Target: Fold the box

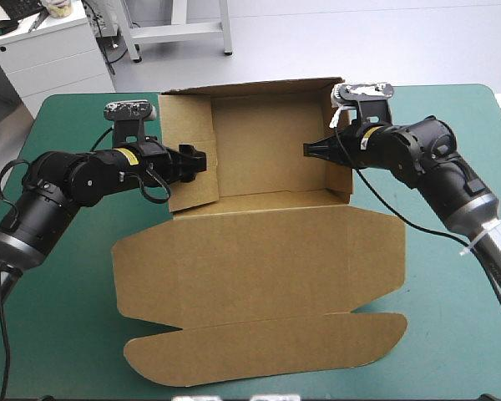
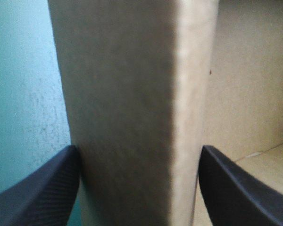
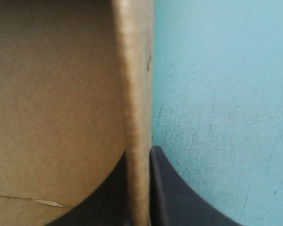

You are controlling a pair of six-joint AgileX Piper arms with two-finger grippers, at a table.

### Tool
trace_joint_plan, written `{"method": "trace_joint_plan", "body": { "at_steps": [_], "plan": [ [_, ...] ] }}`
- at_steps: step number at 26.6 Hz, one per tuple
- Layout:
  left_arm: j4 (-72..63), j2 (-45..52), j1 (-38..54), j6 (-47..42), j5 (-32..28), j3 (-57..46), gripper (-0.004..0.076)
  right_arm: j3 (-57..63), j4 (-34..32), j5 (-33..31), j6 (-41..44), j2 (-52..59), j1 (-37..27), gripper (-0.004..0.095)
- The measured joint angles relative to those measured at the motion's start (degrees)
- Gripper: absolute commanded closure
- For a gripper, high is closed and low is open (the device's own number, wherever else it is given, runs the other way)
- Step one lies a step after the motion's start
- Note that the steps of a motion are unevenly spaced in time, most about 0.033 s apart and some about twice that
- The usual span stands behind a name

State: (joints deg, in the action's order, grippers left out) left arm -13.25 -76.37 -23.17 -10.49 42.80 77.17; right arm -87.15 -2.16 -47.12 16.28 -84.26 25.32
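The brown box [image 1: 259, 242] lies mid-table as an open tray, with walls raised at the far end and the lid [image 1: 267, 347] flat toward the near edge. My left gripper [image 1: 199, 159] is open, its black fingers astride the tray's left wall [image 2: 127, 103]. One finger [image 2: 47, 188] is outside over the teal-green cover, the other [image 2: 236, 188] inside the tray. My right gripper [image 1: 311, 150] is shut on the box, pinching the upright right wall [image 3: 137, 94] between its fingertips [image 3: 139, 155].
The teal-green cover [image 1: 58, 326] shows bare on both sides of the box. The lid's rounded flap reaches close to the table's near edge. A white cabinet [image 1: 42, 50] stands beyond the table's far left corner.
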Motion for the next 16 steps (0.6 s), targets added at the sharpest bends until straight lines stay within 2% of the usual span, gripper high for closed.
{"method": "trace_joint_plan", "body": {
  "at_steps": [2, 5, 8, 10, 16],
  "plan": [
    [0.26, 0.0, 0.0, -0.57, -0.22, 0.0, 0.0349, 0.0, -0.05, 0.06, 0.15, 0.0, 0.0, 0.09],
    [1.23, 0.0, 0.0, -0.96, -0.22, 0.0, 0.048, 0.0, -0.24, 0.06, 0.31, 0.0, 0.0, 0.09],
    [2.56, 0.0, 0.0, -1.13, -0.36, 0.0, 0.0705, 0.0, -0.58, 0.06, 0.39, 0.0, 0.0, 0.09],
    [4.31, -0.2, 0.11, -1.18, -0.41, 0.0, 0.0734, 0.0, -0.7, 0.06, 0.59, 0.06, 0.0, 0.0901],
    [10.4, -0.96, -0.55, -2.82, -0.79, -0.06, 0.0734, 0.0, -0.66, -0.26, 1.92, 0.17, 0.31, 0.0906]
  ]
}}
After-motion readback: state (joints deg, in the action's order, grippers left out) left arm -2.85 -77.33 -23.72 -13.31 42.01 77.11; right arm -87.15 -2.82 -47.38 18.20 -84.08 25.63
